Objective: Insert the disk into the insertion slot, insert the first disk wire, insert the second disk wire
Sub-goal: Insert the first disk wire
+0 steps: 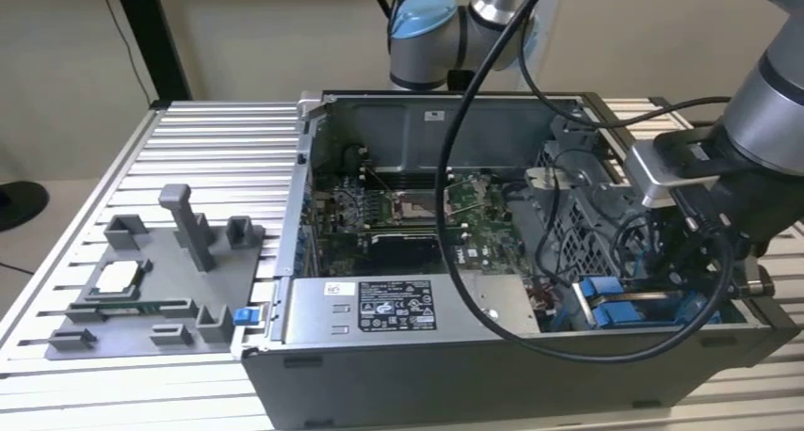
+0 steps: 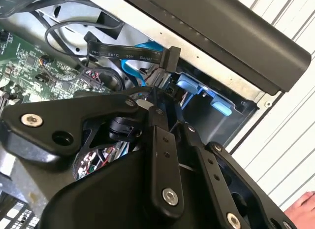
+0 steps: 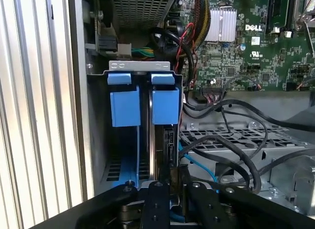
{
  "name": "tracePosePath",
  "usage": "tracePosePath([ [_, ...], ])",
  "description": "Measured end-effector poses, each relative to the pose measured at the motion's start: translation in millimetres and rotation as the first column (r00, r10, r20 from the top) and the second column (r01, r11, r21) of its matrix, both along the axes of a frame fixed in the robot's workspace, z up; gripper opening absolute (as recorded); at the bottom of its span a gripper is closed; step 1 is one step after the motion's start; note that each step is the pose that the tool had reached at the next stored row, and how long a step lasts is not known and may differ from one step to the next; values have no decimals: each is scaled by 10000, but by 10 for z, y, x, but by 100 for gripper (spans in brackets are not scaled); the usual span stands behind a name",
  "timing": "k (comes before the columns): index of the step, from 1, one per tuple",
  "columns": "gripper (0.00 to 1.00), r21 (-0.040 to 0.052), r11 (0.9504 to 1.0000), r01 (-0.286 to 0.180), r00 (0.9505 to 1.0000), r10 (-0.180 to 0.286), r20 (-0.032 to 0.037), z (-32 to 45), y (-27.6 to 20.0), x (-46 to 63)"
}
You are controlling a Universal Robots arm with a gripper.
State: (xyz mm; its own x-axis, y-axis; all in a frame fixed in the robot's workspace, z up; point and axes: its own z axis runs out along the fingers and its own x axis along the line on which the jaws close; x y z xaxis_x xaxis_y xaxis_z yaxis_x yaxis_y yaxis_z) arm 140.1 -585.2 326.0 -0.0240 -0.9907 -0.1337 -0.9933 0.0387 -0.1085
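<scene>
The hand [image 3: 170, 183] is lowered into the open computer case [image 1: 377, 375], which is stood on the slatted table [image 1: 214, 130]. In the first wrist view the disk [image 3: 165, 107] is seen edge-on in its blue carrier. It is seated in the insertion slot [image 3: 141, 66] of the grey drive cage, on the side nearer the motherboard [image 3: 236, 56]. A second blue-ended tray [image 3: 125, 108] is set just beside it, nearer the case wall. The hand is held right at the disk's exposed edge. Whether contact is made cannot be told, but the hand is closed. Black wires [image 3: 231, 145] are looped across the perforated metal beside the hand. In the second wrist view a flat black cable [image 2: 123, 55] with a connector at its end and a blue cable [image 2: 129, 69] are seen just past the hand's tip. A grey fixture [image 1: 151, 280] is laid on the table at the exterior view's left, right beside the case.
</scene>
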Motion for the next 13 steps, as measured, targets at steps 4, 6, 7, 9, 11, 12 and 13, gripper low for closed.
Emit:
tracePosePath([
  [4,0,2,10000,1,10000,-1,-9,135,0,0],
  [6,0,9,10000,0,10000,0,-9,221,0,0],
  [7,0,1,10000,0,10000,0,-9,271,0,0],
  [9,0,3,10000,0,10000,0,-9,363,0,0],
  [11,0,2,10000,0,10000,0,-12,451,0,0],
  [12,0,3,10000,0,10000,0,-14,493,0,0],
  [13,0,3,10000,0,10000,0,-15,527,0,0],
])
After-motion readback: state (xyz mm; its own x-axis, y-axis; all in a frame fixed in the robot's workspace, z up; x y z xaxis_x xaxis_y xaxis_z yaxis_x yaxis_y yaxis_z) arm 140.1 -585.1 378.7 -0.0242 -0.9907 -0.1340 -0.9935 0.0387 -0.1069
